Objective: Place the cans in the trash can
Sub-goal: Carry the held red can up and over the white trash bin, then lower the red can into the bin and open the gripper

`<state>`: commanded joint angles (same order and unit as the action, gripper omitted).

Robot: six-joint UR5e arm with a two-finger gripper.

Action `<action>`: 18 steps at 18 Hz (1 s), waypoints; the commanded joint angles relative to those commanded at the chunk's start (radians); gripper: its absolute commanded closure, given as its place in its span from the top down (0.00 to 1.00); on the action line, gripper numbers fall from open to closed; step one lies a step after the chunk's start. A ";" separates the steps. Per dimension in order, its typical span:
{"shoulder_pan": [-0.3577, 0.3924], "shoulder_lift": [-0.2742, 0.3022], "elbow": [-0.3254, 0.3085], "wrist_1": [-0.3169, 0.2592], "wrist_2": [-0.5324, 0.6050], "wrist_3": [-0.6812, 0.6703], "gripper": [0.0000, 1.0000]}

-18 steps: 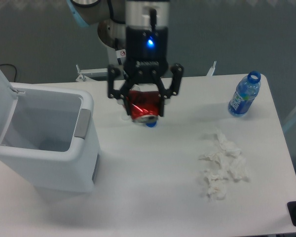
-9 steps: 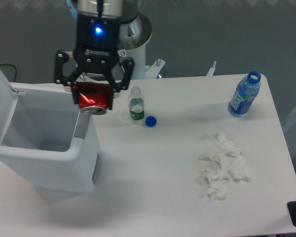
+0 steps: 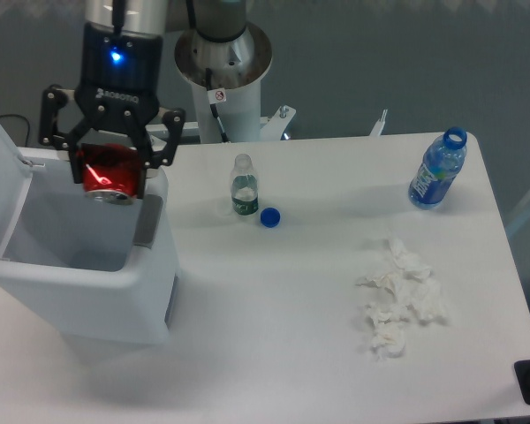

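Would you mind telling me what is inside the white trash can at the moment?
The trash can stands open. Its visible inner walls look bare and white. The gripper holds the red can over the opening, not yet dropped. The bin's floor is hidden by the front wall, so anything lying there cannot be seen.

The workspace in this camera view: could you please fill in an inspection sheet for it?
Surface: white table, no spills seen.
Job's things: red can held above the open trash can; lid up at the left.
Clutter: small clear bottle upright, uncapped; blue cap lying beside it; blue-labelled bottle upright near the far right edge; crumpled tissues at the right.
Grippers: tool shut on the can, over the bin's opening.
Cables: dark cable behind the lid.
Surroundings: robot base behind the table; grey floor.
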<state>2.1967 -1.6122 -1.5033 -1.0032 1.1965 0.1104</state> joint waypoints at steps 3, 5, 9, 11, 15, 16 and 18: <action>-0.020 -0.026 -0.003 0.000 0.000 0.000 0.72; -0.028 -0.041 -0.003 0.002 0.000 -0.002 0.72; -0.043 -0.066 -0.003 0.000 0.000 -0.003 0.72; -0.054 -0.075 -0.011 0.002 0.000 -0.003 0.72; -0.061 -0.069 -0.034 0.002 0.002 -0.002 0.72; -0.064 -0.069 -0.038 0.002 0.002 -0.003 0.73; -0.069 -0.069 -0.041 0.002 0.002 -0.003 0.73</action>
<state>2.1277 -1.6812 -1.5447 -1.0017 1.1980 0.1074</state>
